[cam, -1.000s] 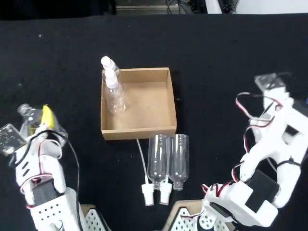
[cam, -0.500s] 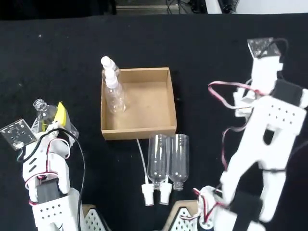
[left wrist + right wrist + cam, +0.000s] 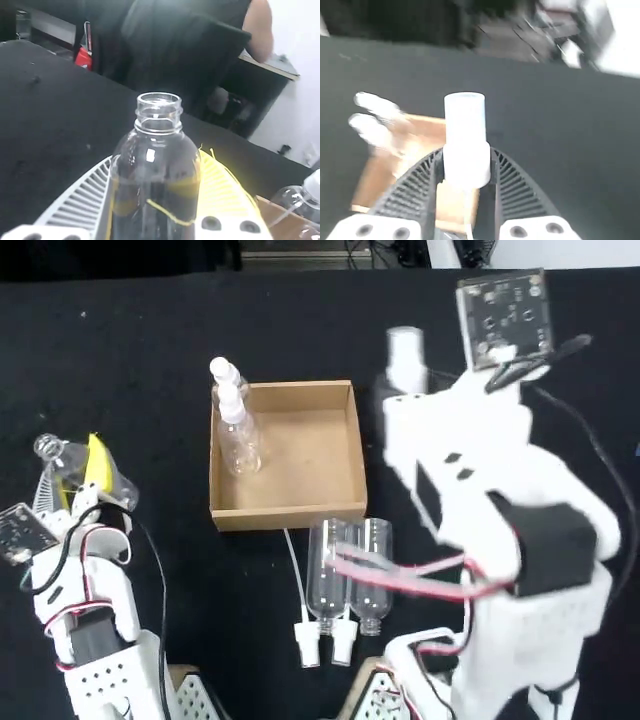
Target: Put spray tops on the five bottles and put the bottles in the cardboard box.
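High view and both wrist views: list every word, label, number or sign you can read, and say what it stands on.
None can be read.
The cardboard box, the bottle in the left end effector and the spray top in the right end effector carry no visible print.
The circuit board on its wrist has marks too small to read.

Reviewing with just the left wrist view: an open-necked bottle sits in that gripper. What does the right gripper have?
Observer: The right gripper is shut on a white spray top.
Operator: Any bottles not yet boxed?
Observer: Two uncapped bottles lie side by side in front of the cardboard box.
Operator: Their tops?
Observer: Two loose spray tops lie at their necks.
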Tool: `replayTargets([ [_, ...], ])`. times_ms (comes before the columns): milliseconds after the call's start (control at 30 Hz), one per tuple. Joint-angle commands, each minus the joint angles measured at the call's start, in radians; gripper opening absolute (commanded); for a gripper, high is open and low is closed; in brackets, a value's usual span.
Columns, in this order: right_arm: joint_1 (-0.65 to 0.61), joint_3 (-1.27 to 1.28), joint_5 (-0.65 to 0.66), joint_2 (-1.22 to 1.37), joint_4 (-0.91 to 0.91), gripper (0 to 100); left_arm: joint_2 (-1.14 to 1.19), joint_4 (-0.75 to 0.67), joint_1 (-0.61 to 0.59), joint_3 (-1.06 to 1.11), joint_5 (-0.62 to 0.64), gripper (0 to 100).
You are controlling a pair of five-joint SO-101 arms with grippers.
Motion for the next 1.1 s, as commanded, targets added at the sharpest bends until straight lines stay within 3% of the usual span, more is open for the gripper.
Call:
replayTargets([
  [0,-0.078,-0.108,-0.055,-0.036,-0.080,3.2,-0.015,-0.104,0.036,0.021,-0.066,4],
  [100,-0.081,-0.116,-0.135,-0.036,-0.164,3.2,-0.015,-0.180,0.085,0.021,-0.244,4],
  [200,-0.081,-0.114,-0.219,-0.033,-0.216,3.2,-0.015,-0.229,0.140,0.021,-0.336,4],
  [333,-0.081,-0.122,-0.282,-0.038,-0.232,3.2,-0.017,-0.218,0.225,0.021,-0.296,4],
  [700,-0.081,-0.114,-0.307,-0.035,-0.377,3.2,-0.015,-0.207,0.432,0.021,-0.298,4],
  [833,-0.091,-0.114,-0.307,-0.035,-0.433,3.2,-0.012,-0.206,0.423,0.021,-0.296,4],
  [1067,-0.213,-0.021,-0.301,-0.038,-0.502,3.2,-0.015,-0.213,0.418,0.021,-0.296,4],
])
